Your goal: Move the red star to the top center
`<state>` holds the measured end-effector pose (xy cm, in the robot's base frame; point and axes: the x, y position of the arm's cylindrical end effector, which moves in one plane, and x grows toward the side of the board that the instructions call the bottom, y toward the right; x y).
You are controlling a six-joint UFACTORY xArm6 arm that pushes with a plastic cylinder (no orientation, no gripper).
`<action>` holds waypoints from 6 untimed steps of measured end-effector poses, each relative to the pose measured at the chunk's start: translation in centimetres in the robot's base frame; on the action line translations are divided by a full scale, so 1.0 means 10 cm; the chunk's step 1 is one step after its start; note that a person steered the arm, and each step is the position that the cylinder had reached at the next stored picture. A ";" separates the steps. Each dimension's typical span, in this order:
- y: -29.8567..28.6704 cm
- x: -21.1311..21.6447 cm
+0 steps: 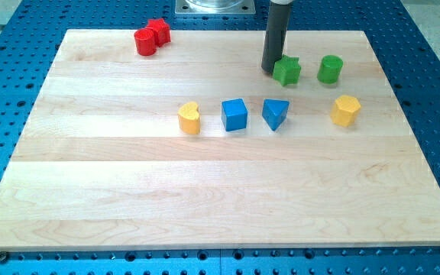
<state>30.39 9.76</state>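
The red star [160,30] lies near the board's top left, touching a red cylinder [144,42] just below and left of it. My tip [270,71] rests on the board at the upper right of centre, touching or almost touching the left side of the green star [287,71]. The tip is far to the right of the red star.
A green cylinder [330,69] stands right of the green star. A yellow hexagon [345,110] is below it. A yellow heart [190,118], blue cube [234,114] and blue triangle [275,114] form a row mid-board. The wooden board [205,206] lies on a blue perforated table.
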 end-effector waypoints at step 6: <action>-1.28 -1.08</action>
